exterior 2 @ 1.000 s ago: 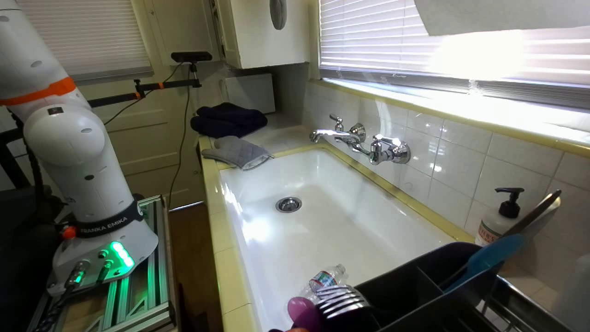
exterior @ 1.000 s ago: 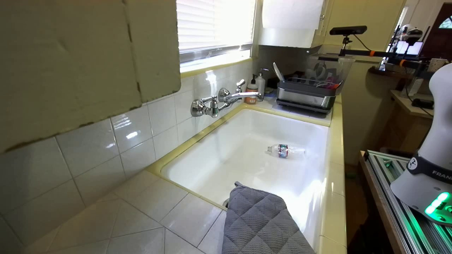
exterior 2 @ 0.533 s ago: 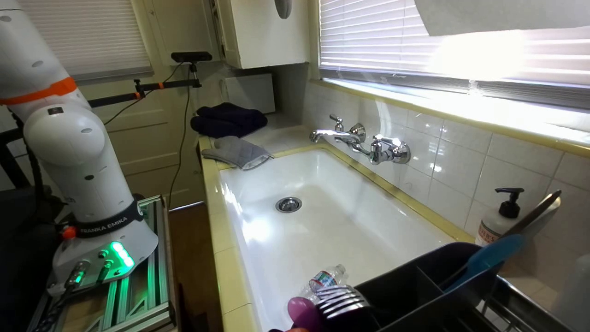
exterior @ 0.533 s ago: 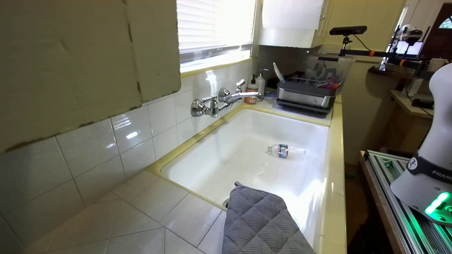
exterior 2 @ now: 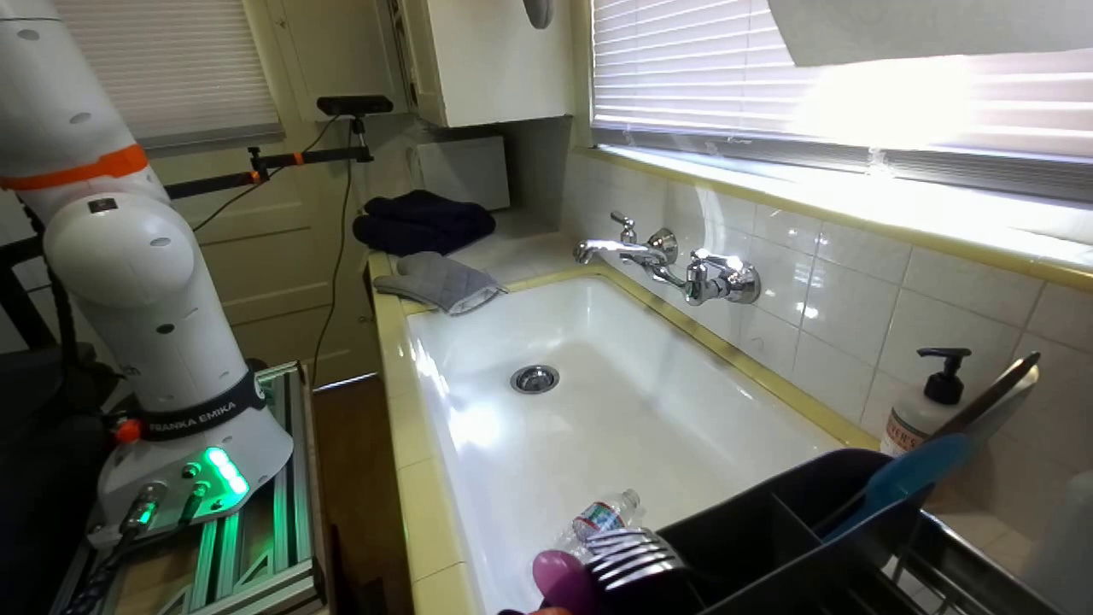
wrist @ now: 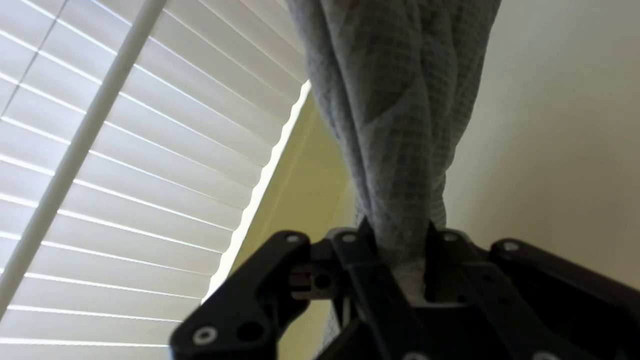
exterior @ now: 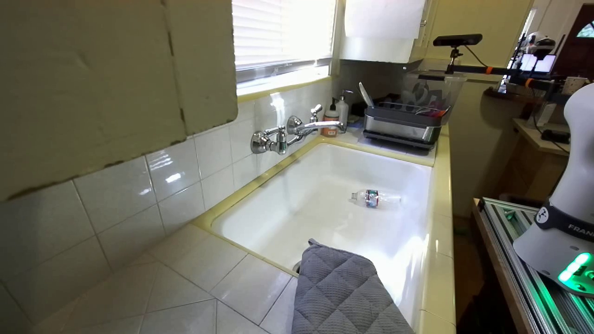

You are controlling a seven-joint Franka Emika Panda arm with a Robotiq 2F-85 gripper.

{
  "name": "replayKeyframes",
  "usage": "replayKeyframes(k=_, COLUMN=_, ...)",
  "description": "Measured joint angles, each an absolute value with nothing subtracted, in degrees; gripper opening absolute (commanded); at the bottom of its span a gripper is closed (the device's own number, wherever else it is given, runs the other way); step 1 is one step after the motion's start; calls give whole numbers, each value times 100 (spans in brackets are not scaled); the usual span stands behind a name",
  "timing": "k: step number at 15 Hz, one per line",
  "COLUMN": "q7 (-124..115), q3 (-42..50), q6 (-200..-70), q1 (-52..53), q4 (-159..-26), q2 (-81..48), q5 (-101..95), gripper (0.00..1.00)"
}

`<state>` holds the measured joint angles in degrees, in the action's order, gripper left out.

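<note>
Snugly, the tool [wrist: 400, 237] is pinching a gray waffle-textured cloth [wrist: 395, 110] — its jaws are drawn in narrow, and the cloth is bunching between the fingers [wrist: 452, 260] and fanning out beyond them, in front of white blinds [wrist: 150, 180] in the wrist view. In both exterior views a clear plastic bottle [exterior: 372, 198] is lying on its side in the white sink [exterior: 297, 208], well apart from the drain [exterior 2: 535, 379]. A gray oven mitt [exterior 2: 441, 284] is resting on the tiled tabletop [exterior 2: 517, 254] at the drain's end, just beside a dark fabric bundle [exterior 2: 423, 222] — and a dish rack [exterior: 403, 124] holding utensils [exterior 2: 630, 553] is standing at the opposite end.
</note>
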<state>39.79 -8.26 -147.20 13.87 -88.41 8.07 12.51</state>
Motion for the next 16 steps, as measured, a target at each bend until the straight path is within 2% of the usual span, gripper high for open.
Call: replayKeyframes(k=16, q7=3936, q3=-867, q6=-14654, q1=1371, q4=-8569, q2=680, q5=754, gripper=4)
